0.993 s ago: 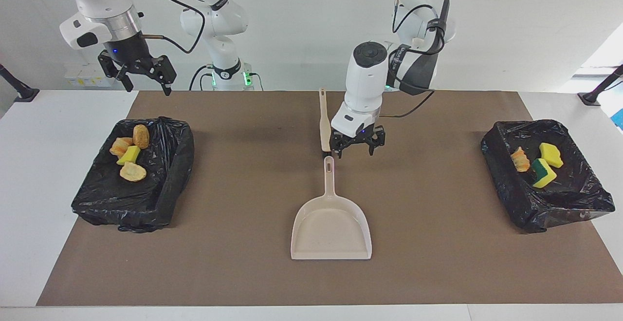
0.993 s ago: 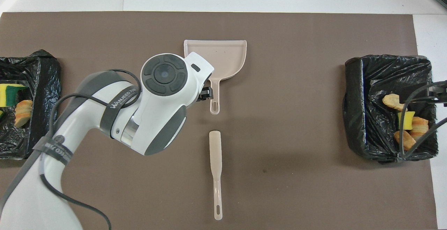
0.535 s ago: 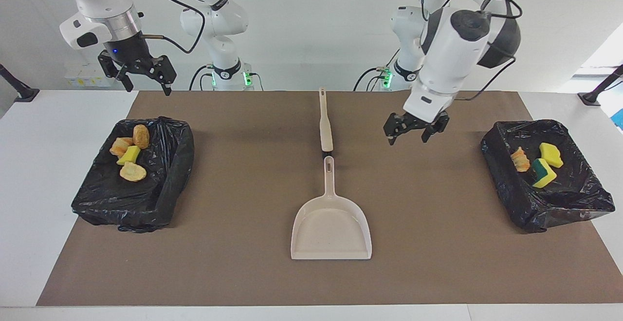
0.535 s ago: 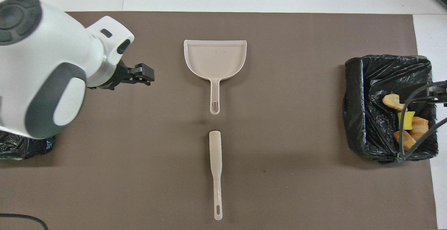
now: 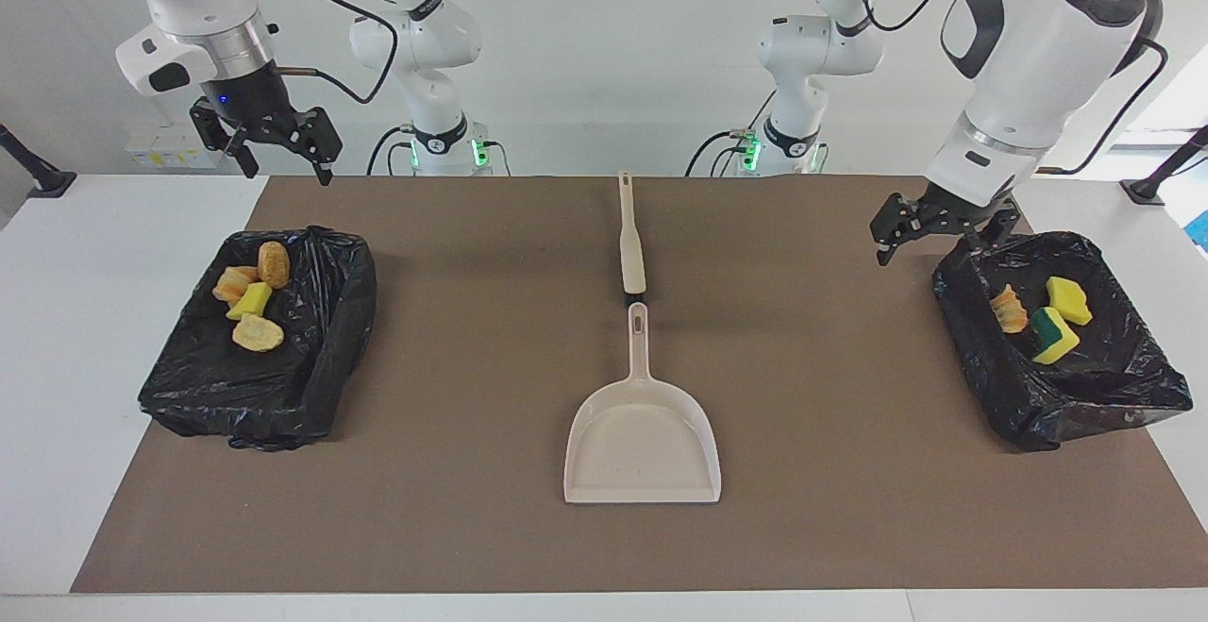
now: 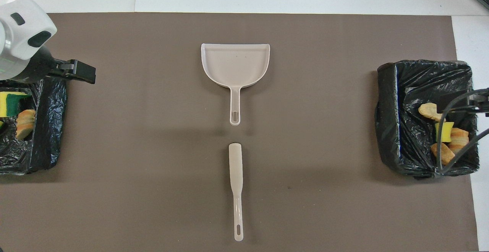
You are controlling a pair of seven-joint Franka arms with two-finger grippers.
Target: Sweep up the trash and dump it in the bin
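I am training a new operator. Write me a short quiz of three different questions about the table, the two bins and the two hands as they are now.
1. True or false: the dustpan holds trash.
2. Which bin holds more scraps?
A. the bin at the right arm's end
B. the bin at the left arm's end
3. Fill in: the left hand hangs open over the rim of the ____.

Key
1. False. The pan is empty, and the brush lies just nearer to the robots than its handle.
2. A: four scraps against three.
3. Bin at the left arm's end. The right hand, also open, waits above the table.
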